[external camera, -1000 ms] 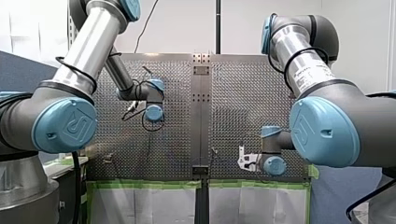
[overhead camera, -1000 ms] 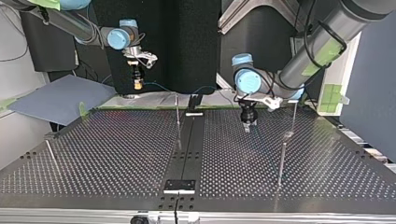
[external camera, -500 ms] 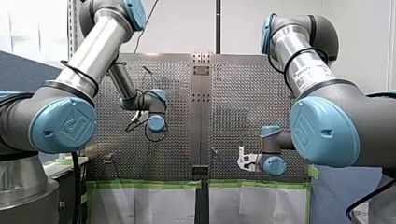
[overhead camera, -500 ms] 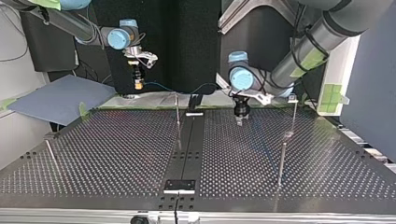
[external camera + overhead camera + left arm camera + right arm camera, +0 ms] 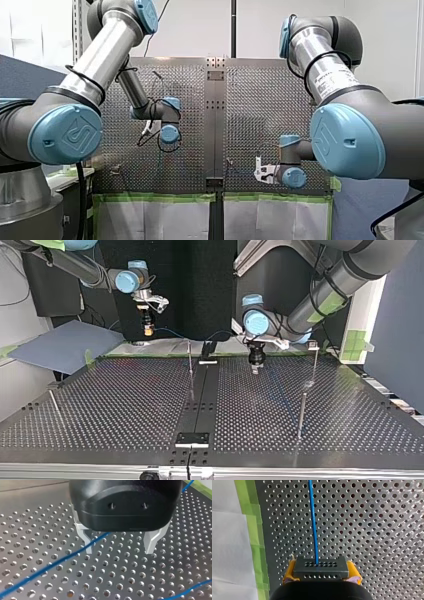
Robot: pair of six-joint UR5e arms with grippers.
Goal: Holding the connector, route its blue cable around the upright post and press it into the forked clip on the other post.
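Connector (image 5: 320, 566) clamped between right gripper's (image 5: 321, 573) yellow-padded fingers, at ten o'clock in top view, past bench (image 5: 125, 405) edge, likely anchoring cable (image 5: 313, 522), taut straight ahead. Left gripper (image 5: 119, 551) low over bench, three o'clock of post (image 5: 190, 360) in top view, fingers wide, gripping nothing, cable slanting beneath them; seemingly poised to catch and steer it around.
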